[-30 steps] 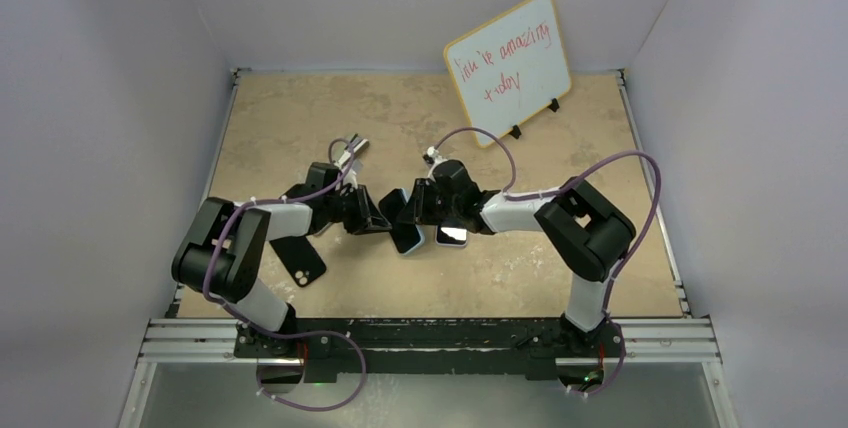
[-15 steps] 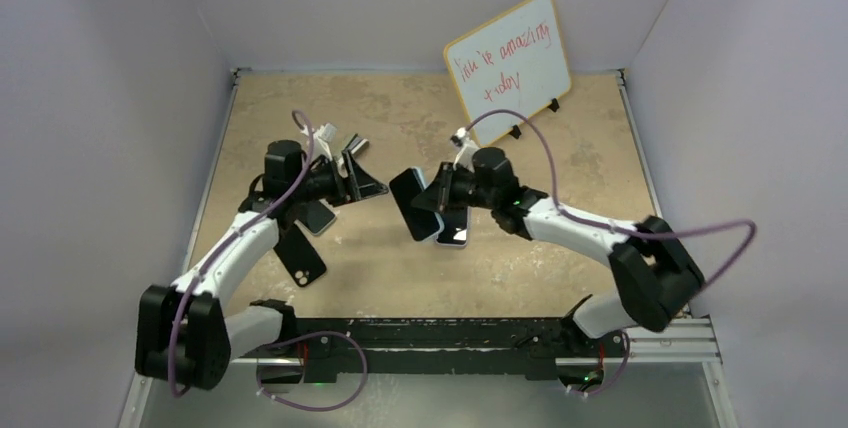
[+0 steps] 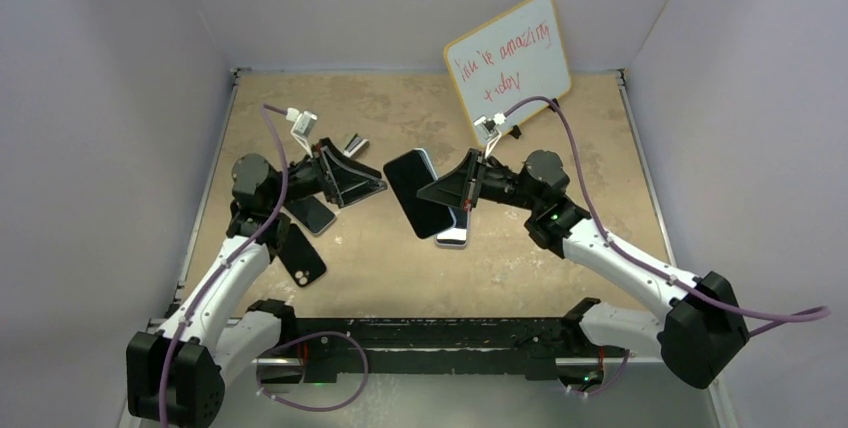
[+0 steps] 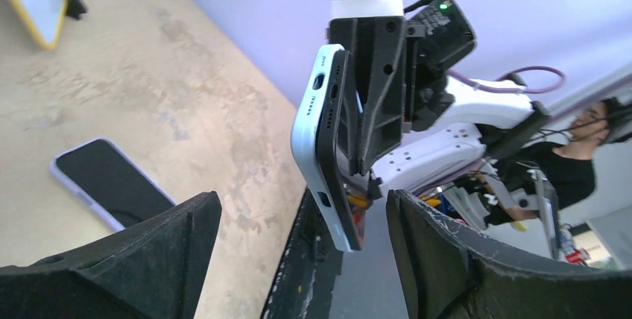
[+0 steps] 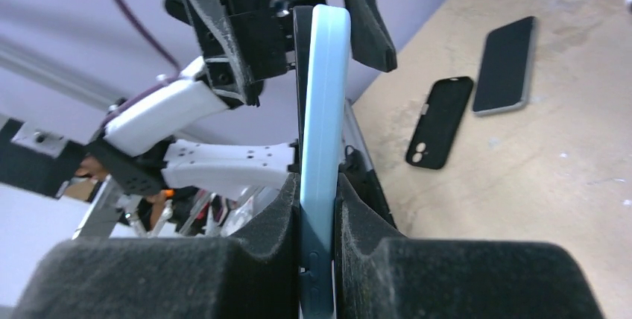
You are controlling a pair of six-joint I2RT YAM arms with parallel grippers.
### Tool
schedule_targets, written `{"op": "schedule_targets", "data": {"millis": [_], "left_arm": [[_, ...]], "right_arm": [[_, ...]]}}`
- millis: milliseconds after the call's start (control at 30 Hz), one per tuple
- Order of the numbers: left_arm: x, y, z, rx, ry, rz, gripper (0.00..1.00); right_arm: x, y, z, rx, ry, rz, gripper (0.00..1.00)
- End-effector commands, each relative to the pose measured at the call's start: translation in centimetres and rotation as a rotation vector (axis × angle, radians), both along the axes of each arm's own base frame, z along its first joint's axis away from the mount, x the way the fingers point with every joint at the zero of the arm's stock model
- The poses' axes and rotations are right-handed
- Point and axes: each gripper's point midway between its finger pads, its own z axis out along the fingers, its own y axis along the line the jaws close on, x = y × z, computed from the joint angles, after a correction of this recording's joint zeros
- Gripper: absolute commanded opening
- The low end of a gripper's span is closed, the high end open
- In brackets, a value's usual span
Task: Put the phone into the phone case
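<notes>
While the right claw pinches the blue-backed phone, left claw spread wide, near it, not touching.

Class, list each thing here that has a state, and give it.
Blue-cased phone: held level, airborne.
Right gripper: shut on it.
Left gripper: open, empty.
Black case: flat on table.
Phone beside it: flat, screen up.
Phone beneath held one: flat, screen up.
Whiteboard: standing, written on.
</notes>
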Motion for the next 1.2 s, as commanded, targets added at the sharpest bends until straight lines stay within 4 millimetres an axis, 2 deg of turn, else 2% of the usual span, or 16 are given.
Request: {"op": "schedule_targets", "data": {"millis": [0,133,467,533,800,867,1000,1067,1167], "left_arm": [[-2.7,0.0,4.4,-0.148,-0.138,-0.095,0.85],[-3.6,0.1,5.8,-0.214,-0.167,-0.113,0.83],[-4.4,0.7,7.8,-0.364,-0.209,-0.131,0.72],[-4.1,0.7,7.7,-0.377,-0.198,-0.136,0.67],[-3.0,0.5,6.2,-0.402,-0.138,-0.14,0.49],[-2.8,0.4,6.0,-0.401,-0.131,-0.134,0.41],[-2.0,-0.2,5.4,-0.362,-0.113,-0.127,0.13],[-0.8,-0.6,4.2,-0.308,-0.043,-0.098,0.0],[0.2,-0.9,3.0,-0.23,-0.007,-0.043,0.0]], "right_arm": [[-2.8,0.0,6.0,0.178,-0.118,0.142,0.05],[-3.6,-0.1,7.0,0.238,-0.107,0.185,0.05],[-4.2,0.1,7.2,0.307,-0.057,0.263,0.07],[-4.4,0.1,7.4,0.332,-0.052,0.282,0.07],[-3.9,0.5,5.8,0.356,0.035,0.309,0.08],[-3.8,0.7,5.3,0.35,0.048,0.311,0.08],[-3.3,1.1,4.4,0.339,0.074,0.302,0.13],[-3.4,1.4,4.1,0.327,0.074,0.311,0.18],[-3.0,2.0,3.6,0.3,0.087,0.312,0.29]]}}
